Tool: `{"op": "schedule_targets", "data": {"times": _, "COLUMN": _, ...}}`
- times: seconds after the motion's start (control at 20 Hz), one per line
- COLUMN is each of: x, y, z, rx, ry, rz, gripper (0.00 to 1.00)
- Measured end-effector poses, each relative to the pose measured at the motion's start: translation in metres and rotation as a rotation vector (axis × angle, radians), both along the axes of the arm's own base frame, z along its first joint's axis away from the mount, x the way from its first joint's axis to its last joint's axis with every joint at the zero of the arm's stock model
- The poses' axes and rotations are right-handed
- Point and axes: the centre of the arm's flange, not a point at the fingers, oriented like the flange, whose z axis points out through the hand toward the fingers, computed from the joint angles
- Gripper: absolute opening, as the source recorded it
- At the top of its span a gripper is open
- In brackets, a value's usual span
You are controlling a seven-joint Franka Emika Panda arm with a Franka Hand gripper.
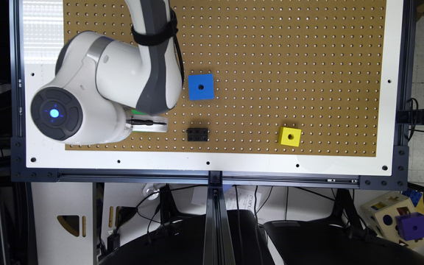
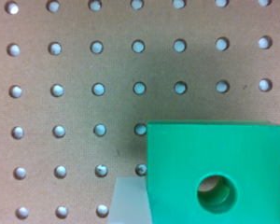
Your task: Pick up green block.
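Green block (image 2: 217,172) held just over pegboard (image 1: 271,55) near its lower-left corner, under the arm; one pale finger (image 2: 128,203) touches its side, gripper (image 1: 149,124) closed on it. Risk: off-centre grip skews or slides block

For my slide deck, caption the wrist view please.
Green block gripped close under the wrist camera over the pegboard, a pale claw finger beside it.

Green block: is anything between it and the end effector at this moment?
Nothing visible. In the wrist view the green block sits right at the end effector, one pale finger beside its edge, only bare pegboard around it. The blue cube lies apart.
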Motion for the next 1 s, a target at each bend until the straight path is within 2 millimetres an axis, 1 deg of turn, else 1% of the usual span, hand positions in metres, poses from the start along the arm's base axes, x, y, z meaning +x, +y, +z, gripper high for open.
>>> {"op": "schedule_targets", "data": {"times": 0.65, "x": -0.003, "y": 0.001, "z": 0.083, "rx": 0.0, "ry": 0.001, "rz": 0.0, "gripper": 0.0}}
{"op": "schedule_targets", "data": {"times": 0.7, "x": -0.004, "y": 0.002, "z": 0.087, "rx": 0.0, "ry": 0.002, "rz": 0.0, "gripper": 0.0}}
{"op": "schedule_targets", "data": {"times": 0.9, "x": -0.004, "y": 0.002, "z": 0.088, "rx": 0.001, "ry": 0.003, "rz": 0.0, "gripper": 0.0}}
{"op": "schedule_targets", "data": {"times": 1.0, "x": -0.004, "y": 0.002, "z": 0.091, "rx": -0.001, "ry": -0.002, "rz": 0.0, "gripper": 0.0}}
